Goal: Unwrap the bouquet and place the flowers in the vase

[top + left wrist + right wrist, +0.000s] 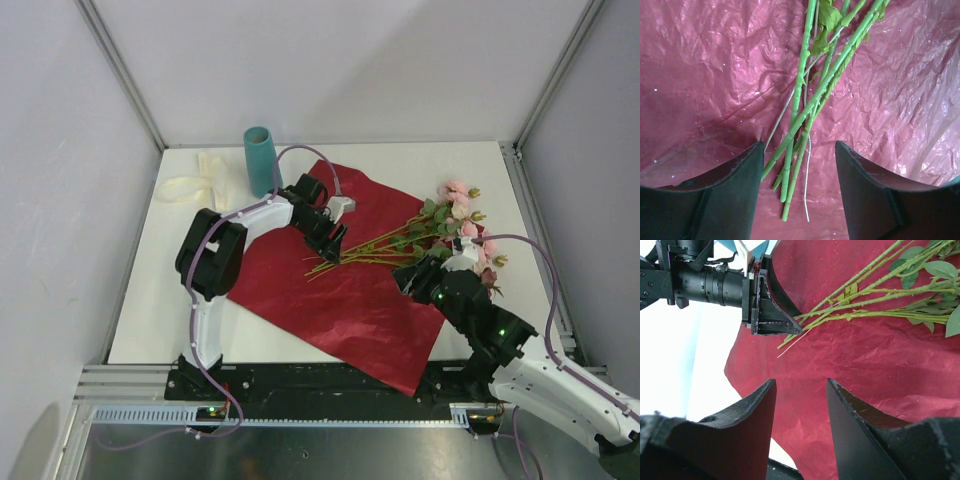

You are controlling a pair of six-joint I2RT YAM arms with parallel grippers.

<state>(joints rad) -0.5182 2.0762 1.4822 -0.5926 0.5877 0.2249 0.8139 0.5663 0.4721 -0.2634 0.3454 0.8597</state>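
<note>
Straddling stem ends (pixel 790 190), left hand (pixel 799 146) spread; blooms (pixel 462 215) visible overhead only.

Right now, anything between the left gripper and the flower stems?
Nothing visible. The left gripper hangs open over the flowers, whose stem ends lie bare on the wrapping paper between its fingers.

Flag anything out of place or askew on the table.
The red sheet lies skewed, its near corner reaching past the table edge over the rail. The flowers lie flat across it, most blooms beyond its right edge. The vase stands upright.
</note>
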